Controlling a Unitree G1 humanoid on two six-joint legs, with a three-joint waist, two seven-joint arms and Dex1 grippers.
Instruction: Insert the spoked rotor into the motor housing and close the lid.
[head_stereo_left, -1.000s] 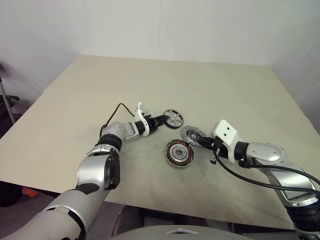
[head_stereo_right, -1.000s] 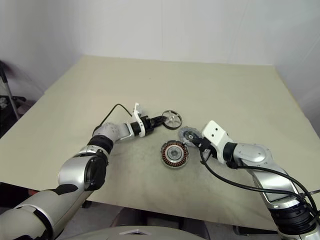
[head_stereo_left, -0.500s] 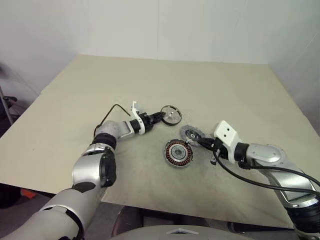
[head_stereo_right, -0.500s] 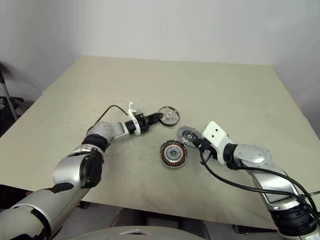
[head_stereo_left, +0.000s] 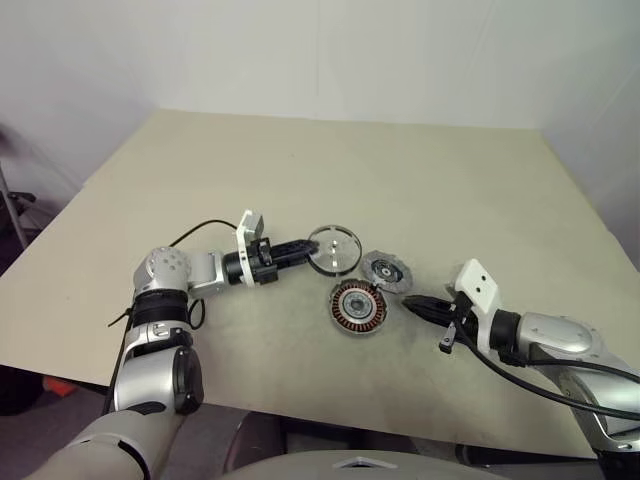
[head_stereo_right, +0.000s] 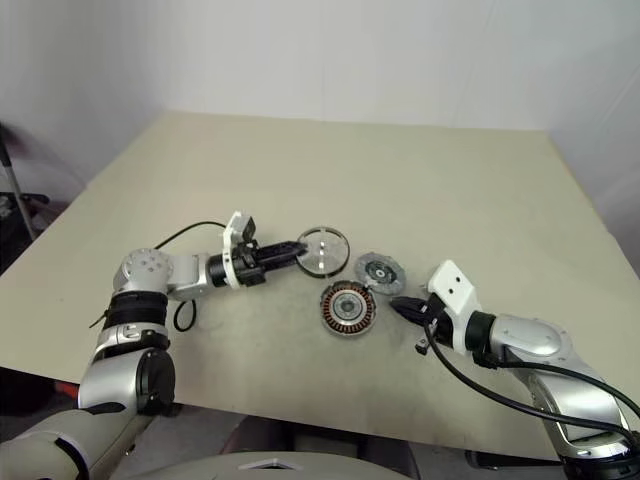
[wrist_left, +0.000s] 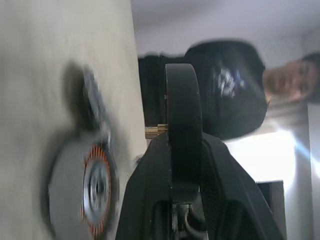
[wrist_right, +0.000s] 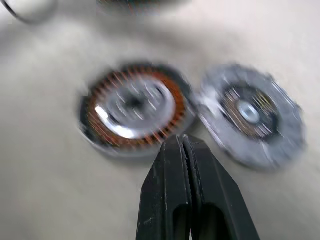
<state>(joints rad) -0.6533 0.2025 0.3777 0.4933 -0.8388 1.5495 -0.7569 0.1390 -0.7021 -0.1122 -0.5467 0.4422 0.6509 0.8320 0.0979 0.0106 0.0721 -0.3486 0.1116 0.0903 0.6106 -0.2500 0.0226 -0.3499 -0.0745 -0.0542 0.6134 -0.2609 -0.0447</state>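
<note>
Left tool (head_stereo_left: 300, 245) gripping spoked rotor (head_stereo_left: 334, 249), now lifted and roughly level; right tool (head_stereo_left: 412, 302) clenched, drawn back

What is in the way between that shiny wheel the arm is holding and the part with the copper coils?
Nothing visible. The left gripper holds the spoked rotor just above and behind the motor housing, with clear space between; the lid lies beside it.

A beige table (head_stereo_left: 420, 180) is carrying the parts. The housing (head_stereo_left: 358, 306) is lying flat on it, copper coils facing up. The lid (head_stereo_left: 386, 270) is lying flat just beside the housing, toward the table's far side and a little to the right, their rims nearly touching.
</note>
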